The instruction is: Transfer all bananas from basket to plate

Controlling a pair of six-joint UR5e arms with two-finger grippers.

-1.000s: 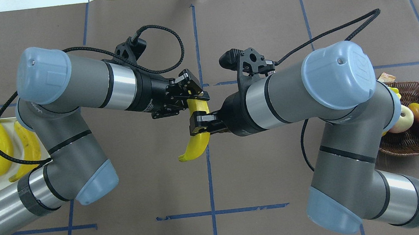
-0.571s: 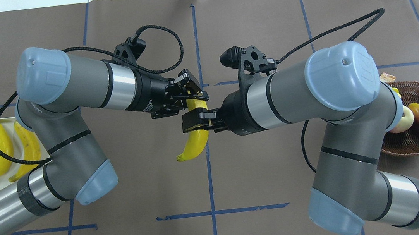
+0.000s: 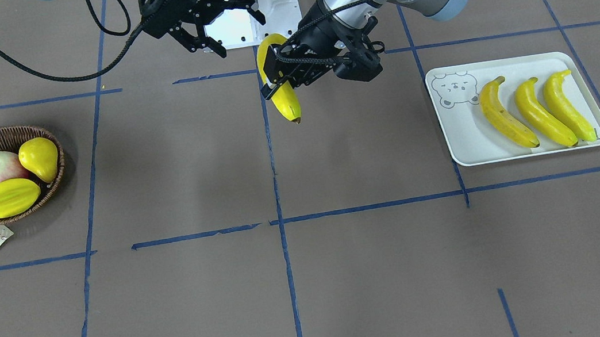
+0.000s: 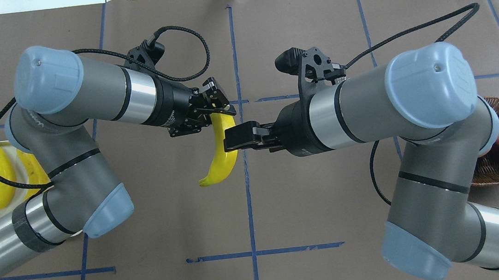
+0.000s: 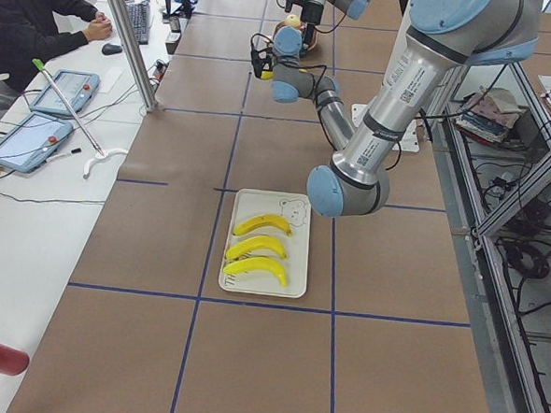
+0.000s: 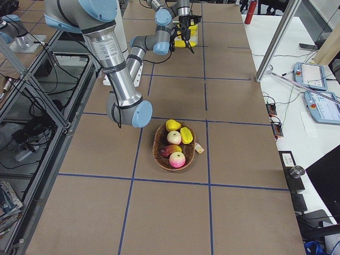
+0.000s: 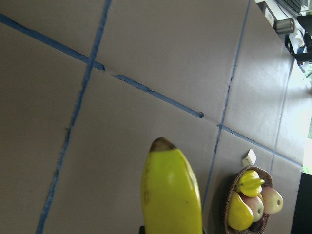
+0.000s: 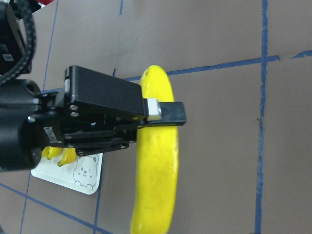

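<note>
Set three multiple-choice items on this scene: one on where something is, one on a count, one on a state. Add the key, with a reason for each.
1. The banana that is off the plate is held by: A. the left hand alone; B. the right hand alone; C. both hands.
2. How many bananas lie on the plate? A. two; B. three; C. four.
3. The right hand is: A. open; B. shut on the banana; C. shut on nothing.

Key:
1 A: only the left hand clamps it; in the front-facing view the right hand stands clear.
2 B: three lie side by side next to the bear drawing.
3 A: its jaws stand wide apart with nothing between them.
</note>
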